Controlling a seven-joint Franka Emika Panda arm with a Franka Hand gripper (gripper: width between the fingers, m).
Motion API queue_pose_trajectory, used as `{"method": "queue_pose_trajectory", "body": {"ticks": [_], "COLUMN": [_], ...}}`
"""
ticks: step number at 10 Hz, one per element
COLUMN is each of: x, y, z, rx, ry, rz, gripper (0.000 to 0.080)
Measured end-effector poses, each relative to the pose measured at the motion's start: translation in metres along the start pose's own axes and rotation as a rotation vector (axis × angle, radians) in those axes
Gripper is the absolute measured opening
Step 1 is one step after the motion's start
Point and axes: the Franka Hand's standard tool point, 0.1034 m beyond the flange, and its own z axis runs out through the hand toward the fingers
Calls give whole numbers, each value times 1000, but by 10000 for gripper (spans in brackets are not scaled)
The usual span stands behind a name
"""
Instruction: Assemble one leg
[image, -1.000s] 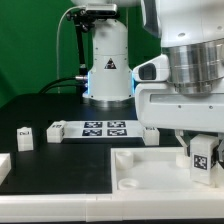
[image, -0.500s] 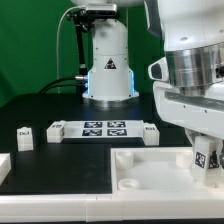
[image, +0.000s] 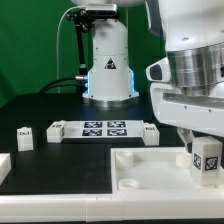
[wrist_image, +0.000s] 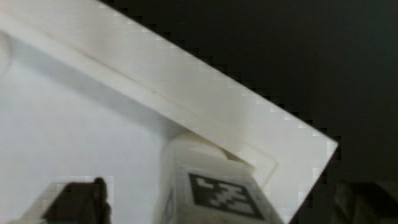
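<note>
Four small white blocky legs, each bearing a black-and-white square tag, appear in the exterior view. One leg (image: 207, 158) stands upright at a corner of the single large white square panel (image: 150, 172), toward the exterior view's right, directly beneath the gripper (image: 205, 148). In the wrist view a strip of bare panel shows between this leg and each dark finger (wrist_image: 79, 200), so the jaws are spread. On the black tabletop (image: 60, 158) rest the first spare leg (image: 25, 135), second spare leg (image: 56, 129) and third spare leg (image: 150, 131), flanking one marker board (image: 100, 127).
</note>
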Motion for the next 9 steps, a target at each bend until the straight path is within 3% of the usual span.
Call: {"method": "queue_pose_trajectory", "body": {"ticks": [1,4,9], "x": [1,-1,9], "y": [-1,-2,6], "z": [-1,-1,0], "rx": [-2,-42,-60], "ry": [3,23,15], "rz": [-143,-608,-1129], "gripper": [641,649,649]}}
